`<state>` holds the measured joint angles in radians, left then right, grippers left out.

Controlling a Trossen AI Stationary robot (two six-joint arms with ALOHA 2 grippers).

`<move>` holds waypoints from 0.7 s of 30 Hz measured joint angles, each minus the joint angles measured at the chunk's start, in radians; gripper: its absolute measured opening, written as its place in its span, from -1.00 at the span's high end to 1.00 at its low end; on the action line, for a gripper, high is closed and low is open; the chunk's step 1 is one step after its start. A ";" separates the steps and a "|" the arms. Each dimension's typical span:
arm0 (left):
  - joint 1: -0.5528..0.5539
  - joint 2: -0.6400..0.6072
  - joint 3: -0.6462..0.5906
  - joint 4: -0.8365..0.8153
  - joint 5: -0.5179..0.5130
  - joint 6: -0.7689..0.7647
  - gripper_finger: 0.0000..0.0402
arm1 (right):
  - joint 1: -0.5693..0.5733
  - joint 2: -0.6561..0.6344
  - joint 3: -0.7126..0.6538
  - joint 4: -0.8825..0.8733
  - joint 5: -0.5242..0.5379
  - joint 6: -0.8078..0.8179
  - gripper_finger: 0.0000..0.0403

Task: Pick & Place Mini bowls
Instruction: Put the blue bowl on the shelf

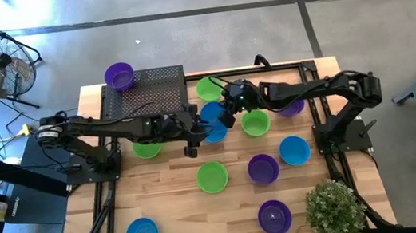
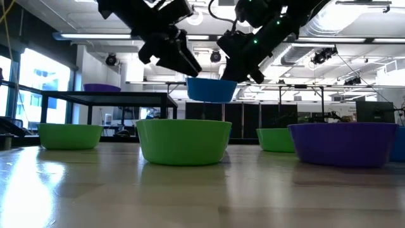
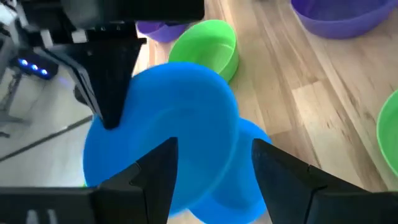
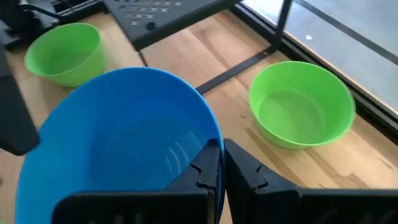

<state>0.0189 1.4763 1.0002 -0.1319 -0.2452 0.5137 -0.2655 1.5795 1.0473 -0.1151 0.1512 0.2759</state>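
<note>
Bright, even overhead light; ceiling strip lights (image 2: 95,39) glare behind the arms, with window glare on the tabletop (image 2: 38,183).

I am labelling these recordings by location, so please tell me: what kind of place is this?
Probably an industrial workshop or robotics lab: bare concrete floor, exposed ceiling ducts, and a wooden table with two mounted robot arms.

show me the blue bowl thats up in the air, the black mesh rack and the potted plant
lifted blue bowl (image 2: 212,90), low view, its outer wall
black mesh rack (image 1: 152,88), high view, its mesh top
potted plant (image 1: 334,208), high view, its foliage
</note>
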 joint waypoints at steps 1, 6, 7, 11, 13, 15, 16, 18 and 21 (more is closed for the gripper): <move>0.000 0.009 0.001 -0.006 -0.001 0.005 0.01 | 0.000 0.000 0.000 0.001 -0.007 -0.002 0.97; 0.000 0.047 0.035 -0.062 -0.002 0.022 0.03 | 0.005 0.000 0.000 0.020 -0.023 -0.008 0.98; 0.000 0.050 0.041 -0.091 -0.002 0.029 0.04 | 0.004 0.000 0.000 0.025 -0.036 -0.009 0.98; 0.000 0.080 0.072 -0.135 -0.007 0.033 0.16 | 0.005 0.001 0.000 0.033 -0.058 -0.016 0.97; 0.000 0.084 0.082 -0.168 -0.021 0.036 0.25 | 0.005 0.001 0.000 0.036 -0.060 -0.017 0.97; 0.000 0.082 0.096 -0.183 -0.025 0.040 0.37 | 0.005 0.001 0.000 0.038 -0.060 -0.017 0.97; 0.000 0.082 0.100 -0.196 -0.027 0.041 0.43 | 0.004 0.001 0.000 0.041 -0.061 -0.017 0.97; 0.000 0.083 0.103 -0.219 -0.028 0.044 0.57 | 0.005 0.001 0.000 0.046 -0.065 -0.017 0.96; -0.001 0.083 0.104 -0.238 -0.027 0.076 0.79 | 0.005 0.001 0.000 0.065 -0.087 -0.018 0.95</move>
<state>0.0177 1.5589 1.1040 -0.3702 -0.2718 0.5896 -0.2609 1.5806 1.0470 -0.0500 0.0641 0.2580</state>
